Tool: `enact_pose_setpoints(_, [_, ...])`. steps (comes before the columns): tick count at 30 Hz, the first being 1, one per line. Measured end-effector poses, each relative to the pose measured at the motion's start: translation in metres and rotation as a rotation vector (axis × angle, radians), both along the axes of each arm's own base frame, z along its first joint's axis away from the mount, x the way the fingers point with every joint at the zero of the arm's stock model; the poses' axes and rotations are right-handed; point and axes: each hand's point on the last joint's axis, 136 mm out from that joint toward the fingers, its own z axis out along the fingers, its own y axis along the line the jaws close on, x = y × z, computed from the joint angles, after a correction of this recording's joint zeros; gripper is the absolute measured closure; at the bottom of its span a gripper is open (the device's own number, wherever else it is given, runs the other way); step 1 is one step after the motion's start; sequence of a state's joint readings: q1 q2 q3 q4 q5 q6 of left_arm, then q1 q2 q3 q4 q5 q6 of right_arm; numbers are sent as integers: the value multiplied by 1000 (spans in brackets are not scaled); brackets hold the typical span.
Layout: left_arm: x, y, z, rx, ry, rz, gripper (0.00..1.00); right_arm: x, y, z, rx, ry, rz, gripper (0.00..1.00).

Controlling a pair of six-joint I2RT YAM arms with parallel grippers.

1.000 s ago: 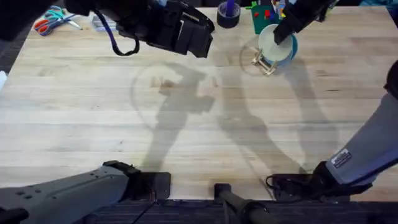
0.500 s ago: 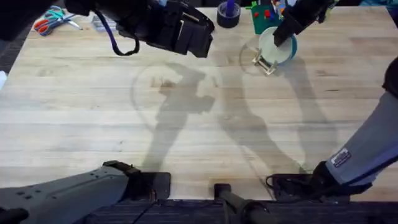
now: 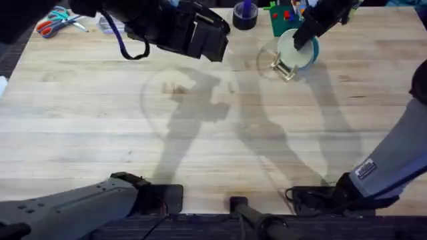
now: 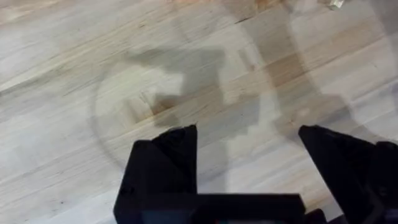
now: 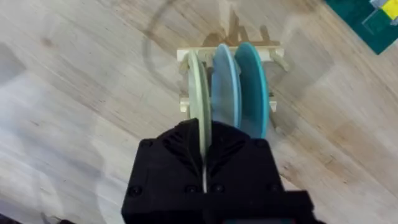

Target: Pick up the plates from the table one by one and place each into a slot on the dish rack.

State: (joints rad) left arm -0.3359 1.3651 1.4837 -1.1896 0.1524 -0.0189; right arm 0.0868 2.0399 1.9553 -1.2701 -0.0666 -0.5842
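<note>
While the wooden surface (image 3: 220,133) is lying mostly bare, carrying only the arms' shadows, the small things are crowding its far edge around the dish rack (image 3: 285,67). Just behind the rack a green toy-brick board (image 3: 283,18) is standing, and beside that board a dark cup with a purple thing in it is sitting; well away from the rack, at the far left corner, a pair of scissors (image 3: 52,22) is lying.

Reaching from the lower right base, the right arm is stretching across to the rack, its hand (image 3: 301,37) coming down over the plates from above. From the right wrist camera, that hand (image 5: 204,163) is closing narrowly on the top edge of the cream-yellow plate (image 5: 198,106), which is standing upright in a slot of the rack (image 5: 227,55). A light blue plate and a teal one are standing upright in the slots just beside it, close together.

Hanging high and well apart from the rack, the left arm is showing large and dark under the overhead camera. Its hand (image 4: 249,140) is spreading wide with nothing between the fingers, over bare wood.

Open planks are running from the rack toward both arm bases, with nothing lying between.
</note>
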Motion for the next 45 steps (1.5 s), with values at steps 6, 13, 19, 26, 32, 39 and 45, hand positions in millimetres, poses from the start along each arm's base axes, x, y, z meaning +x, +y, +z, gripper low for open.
enact_pose_setpoints(6, [0,0,0,0,0,0,6,0,0,0,0,3,0,924])
enact_pose_setpoints(13, [0,0,0,0,0,0,7,-2,0,-1,1,10,0,775])
enact_pose_setpoints(19, [0,0,0,0,0,0,6,-2,0,-1,2,9,0,766])
enact_pose_setpoints(26, [0,0,0,0,0,0,7,-1,1,-1,11,11,-53,729])
enact_pose_setpoints(32, [0,0,0,0,0,0,8,-1,2,2,18,7,-81,20])
enact_pose_setpoints(39, [0,0,0,0,0,0,6,-14,3,37,29,-45,-122,9])
enact_pose_setpoints(45, [0,0,0,0,0,0,7,-32,16,78,47,-127,-94,6])
